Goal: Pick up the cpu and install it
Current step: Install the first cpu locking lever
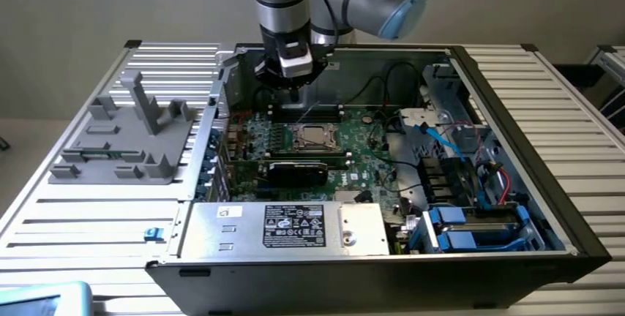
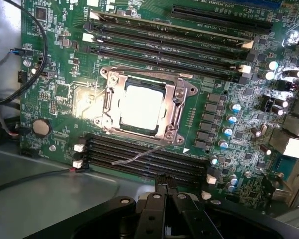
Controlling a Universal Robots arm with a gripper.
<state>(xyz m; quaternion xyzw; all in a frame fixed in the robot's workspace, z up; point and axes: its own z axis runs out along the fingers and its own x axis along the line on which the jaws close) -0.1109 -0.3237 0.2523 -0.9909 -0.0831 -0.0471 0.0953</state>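
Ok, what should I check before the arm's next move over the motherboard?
1. cpu lying flat inside the socket frame: ok.
2. gripper shut and empty: ok.
3. Gripper apart from the cpu: ok.
4. Socket frame latched down: not ok, a lever is up.
5. memory slots free of loose parts: ok, the thin rod over them is the socket's raised lever.

One cpu [image 2: 141, 108] in one socket frame [image 2: 177, 112] just ahead of the tool [image 2: 162, 188]; two banks of black memory slots [image 2: 139, 159], one nearest the tool, one beyond the frame; one coin battery [image 2: 41, 127]; one labelled silver box [image 1: 283, 226]; one grey fixture [image 1: 127, 137] on the table [image 1: 88, 221].
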